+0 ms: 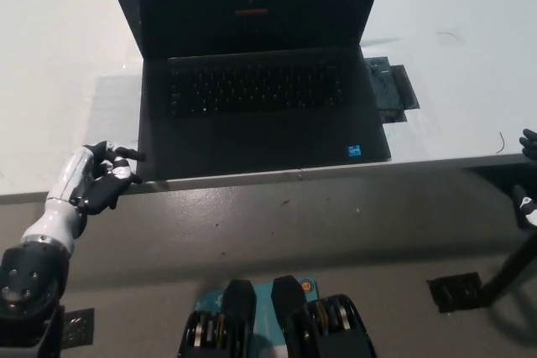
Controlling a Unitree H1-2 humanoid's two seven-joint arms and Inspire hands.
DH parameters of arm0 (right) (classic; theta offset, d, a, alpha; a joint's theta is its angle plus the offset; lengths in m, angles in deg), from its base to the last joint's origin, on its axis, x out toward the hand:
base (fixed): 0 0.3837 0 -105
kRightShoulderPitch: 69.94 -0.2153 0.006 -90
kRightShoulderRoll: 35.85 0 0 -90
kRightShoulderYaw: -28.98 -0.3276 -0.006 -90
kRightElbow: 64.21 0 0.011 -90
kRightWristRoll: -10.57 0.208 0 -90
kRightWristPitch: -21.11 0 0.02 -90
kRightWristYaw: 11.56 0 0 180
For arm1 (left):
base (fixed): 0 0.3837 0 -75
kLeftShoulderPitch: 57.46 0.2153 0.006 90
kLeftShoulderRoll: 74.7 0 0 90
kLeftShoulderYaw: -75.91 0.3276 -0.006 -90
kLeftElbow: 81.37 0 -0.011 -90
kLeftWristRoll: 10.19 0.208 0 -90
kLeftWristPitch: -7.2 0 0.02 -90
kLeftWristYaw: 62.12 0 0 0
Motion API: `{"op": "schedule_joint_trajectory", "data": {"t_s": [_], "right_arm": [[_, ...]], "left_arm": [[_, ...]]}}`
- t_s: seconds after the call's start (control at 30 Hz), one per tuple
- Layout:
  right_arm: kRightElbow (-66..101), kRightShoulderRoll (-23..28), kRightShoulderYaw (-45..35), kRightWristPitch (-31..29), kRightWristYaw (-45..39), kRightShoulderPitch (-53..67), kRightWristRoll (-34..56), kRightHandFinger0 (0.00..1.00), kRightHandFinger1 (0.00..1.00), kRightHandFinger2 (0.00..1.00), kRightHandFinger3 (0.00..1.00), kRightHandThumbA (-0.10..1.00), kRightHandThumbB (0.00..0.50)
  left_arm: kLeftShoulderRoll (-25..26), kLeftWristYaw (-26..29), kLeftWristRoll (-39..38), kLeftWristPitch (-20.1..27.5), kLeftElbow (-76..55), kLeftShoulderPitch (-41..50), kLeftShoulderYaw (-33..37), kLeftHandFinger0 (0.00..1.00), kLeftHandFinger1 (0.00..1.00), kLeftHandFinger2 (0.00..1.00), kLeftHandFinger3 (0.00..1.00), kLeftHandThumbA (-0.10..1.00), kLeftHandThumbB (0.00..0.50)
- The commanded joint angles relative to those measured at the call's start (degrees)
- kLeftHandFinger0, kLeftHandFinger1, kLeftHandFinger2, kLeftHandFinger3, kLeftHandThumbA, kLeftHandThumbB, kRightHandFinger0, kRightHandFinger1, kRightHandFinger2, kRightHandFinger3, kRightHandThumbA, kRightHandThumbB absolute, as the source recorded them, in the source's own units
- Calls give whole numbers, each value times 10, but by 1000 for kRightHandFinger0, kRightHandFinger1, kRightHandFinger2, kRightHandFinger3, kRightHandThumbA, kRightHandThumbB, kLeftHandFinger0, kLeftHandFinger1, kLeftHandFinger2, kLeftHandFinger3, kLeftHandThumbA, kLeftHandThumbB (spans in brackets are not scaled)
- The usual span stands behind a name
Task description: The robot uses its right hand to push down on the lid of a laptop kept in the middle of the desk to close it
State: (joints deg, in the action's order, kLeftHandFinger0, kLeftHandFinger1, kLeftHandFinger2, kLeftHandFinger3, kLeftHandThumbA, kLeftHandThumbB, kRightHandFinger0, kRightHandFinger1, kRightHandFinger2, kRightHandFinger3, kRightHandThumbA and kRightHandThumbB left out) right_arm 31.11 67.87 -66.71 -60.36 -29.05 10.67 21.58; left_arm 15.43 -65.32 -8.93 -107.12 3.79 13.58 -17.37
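The laptop [252, 81] has a matt black casing, and its dark screen looks glossy, with a faint red glow. A small shiny sticker [357, 153] sits on the smooth palm rest. The desk [59, 56] is a smooth white surface with a soft sheen that mirrors the lid faintly. The left hand [99, 178] looks like hard plastic, white shells over black parts. The floor [277, 224] below is dull grey and slightly scuffed.

The laptop [256, 81] sits open on the desk [50, 56], its lid standing at the far side. The left hand [99, 178] rests at the desk's near edge, just beside the laptop's near left corner. The right hand [529, 144] shows well right of the laptop.
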Motion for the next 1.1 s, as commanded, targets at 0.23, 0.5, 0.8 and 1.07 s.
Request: {"op": "schedule_joint_trajectory", "data": {"t_s": [0.23, 0.5, 0.8, 1.07], "right_arm": [[67, 52, -19, 69, -20, -145, 25, 1000, 1000, 1000, 1000, 368, 354], [-3, 33, 41, 86, -45, -345, 2, 1000, 1000, 1000, 1000, 362, 387], [-117, -30, 116, 65, -50, -497, -38, 1000, 1000, 1000, 1000, 379, 416], [-188, -58, 170, 61, -65, -563, -78, 1000, 1000, 1000, 1000, 435, 446]], "left_arm": [[-3, -3, 7, -6, -3, -18, 5, 163, 444, 576, 498, 13, 171], [3, -8, 7, -6, -7, -17, 7, 196, 465, 598, 536, 17, 152], [4, -11, 6, -3, -6, -18, 6, 143, 457, 590, 548, 18, 157], [2, -14, -2, -5, -6, -19, 2, 136, 421, 521, 512, 27, 172]]}}
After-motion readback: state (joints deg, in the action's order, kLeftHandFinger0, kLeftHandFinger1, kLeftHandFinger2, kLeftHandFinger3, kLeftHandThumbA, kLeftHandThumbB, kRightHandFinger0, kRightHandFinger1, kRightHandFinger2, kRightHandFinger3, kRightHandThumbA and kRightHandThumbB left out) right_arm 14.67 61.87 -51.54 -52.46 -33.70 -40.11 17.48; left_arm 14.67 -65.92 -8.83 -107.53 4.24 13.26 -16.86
